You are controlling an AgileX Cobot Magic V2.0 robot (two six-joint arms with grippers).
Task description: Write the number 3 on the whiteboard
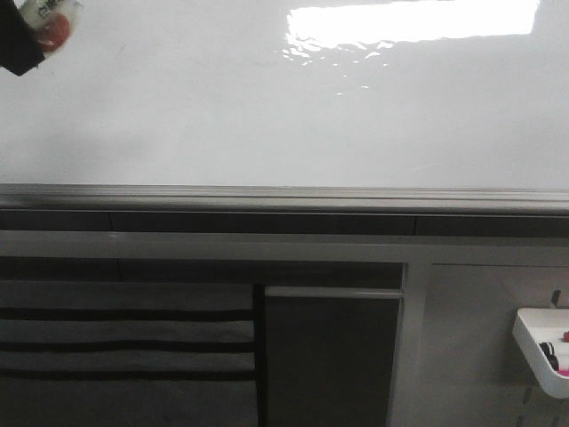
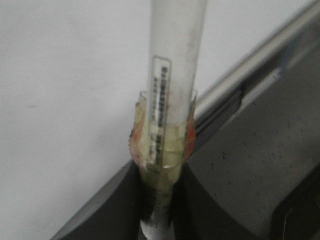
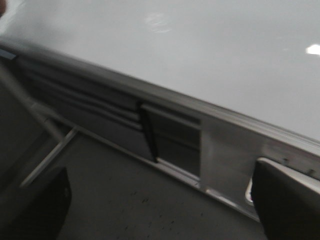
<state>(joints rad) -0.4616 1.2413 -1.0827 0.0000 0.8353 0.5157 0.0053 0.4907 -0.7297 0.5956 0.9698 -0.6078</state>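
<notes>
The whiteboard (image 1: 267, 116) is a glossy white board with a grey metal edge strip (image 1: 284, 197) and a bright light patch at the top. No drawn digit 3 shows on it in any view. My left gripper (image 1: 25, 49) is at the upper left of the front view, shut on a white marker (image 1: 49, 20). In the left wrist view the marker (image 2: 175, 75) is a pale tube with a barcode label and tape, clamped in the gripper (image 2: 159, 210) beside the board (image 2: 65, 75). My right gripper (image 3: 160, 200) is open and empty, below the board's edge (image 3: 200, 50).
A small white plastic tray (image 1: 542, 347) with a few small items hangs at the lower right under the board. Grey cabinet panels (image 1: 329, 356) and dark horizontal bars (image 1: 124, 342) lie below the edge strip. A dark speckled floor (image 3: 150, 200) shows under the right gripper.
</notes>
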